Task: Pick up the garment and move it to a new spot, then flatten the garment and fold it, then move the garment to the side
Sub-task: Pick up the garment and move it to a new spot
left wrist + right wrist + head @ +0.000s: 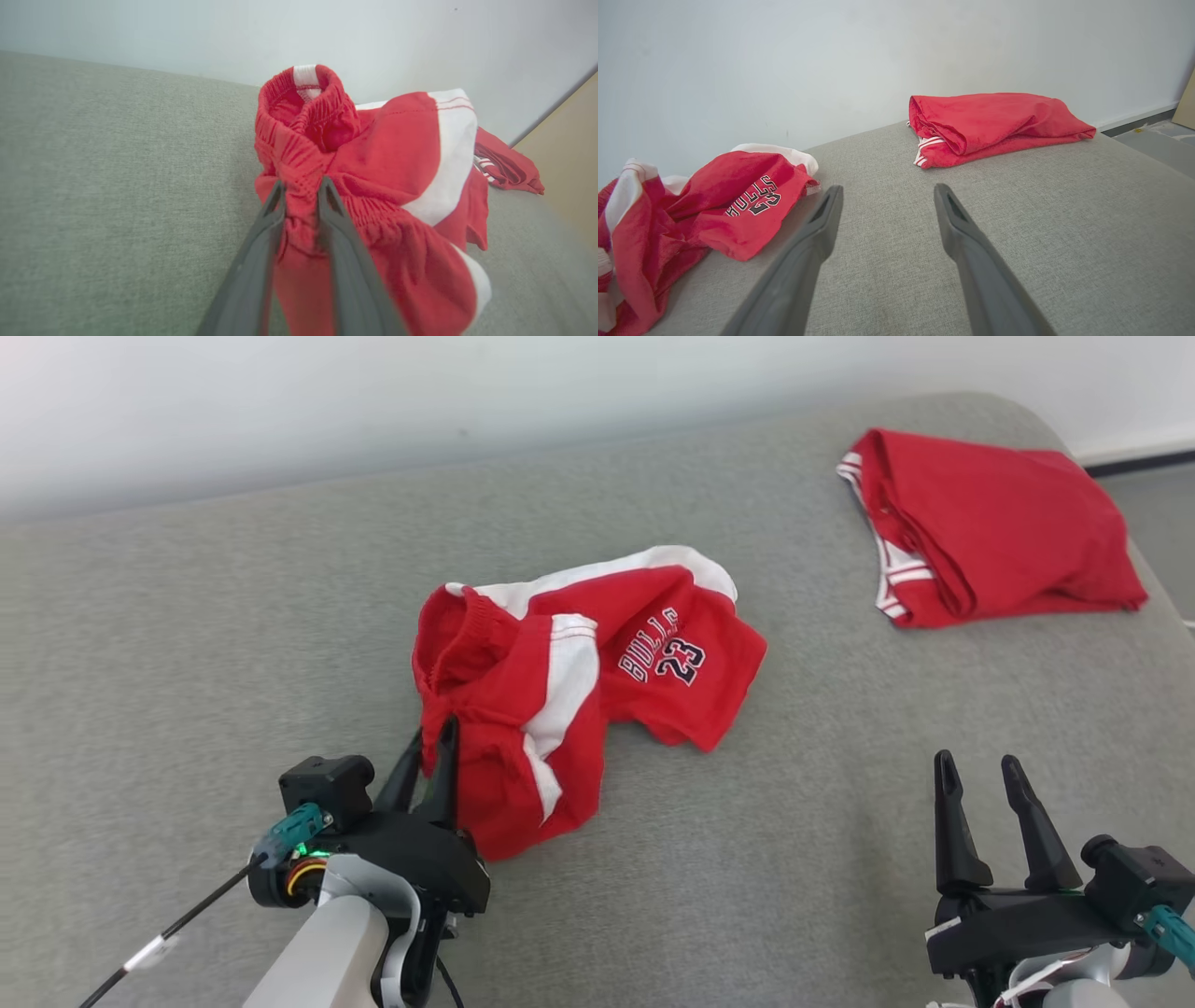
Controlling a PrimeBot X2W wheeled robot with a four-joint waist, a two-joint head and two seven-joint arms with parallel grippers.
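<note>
The left end effector (pixel 432 734) clamps garment (pixel 560 663); right end effector (pixel 977 763) gapes.

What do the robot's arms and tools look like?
The left tool and right tool each have two long, dark, tapering fingers on a black block. A teal connector sits at each wrist; the left one feeds a black cable bearing a white tag. The left forearm is pale grey, with a green light and orange wires near its joint.

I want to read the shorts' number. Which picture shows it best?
Head view: the number 23 faces the camera. Right wrist view has it tilted and foreshortened; left wrist view looks at the waistband.
</note>
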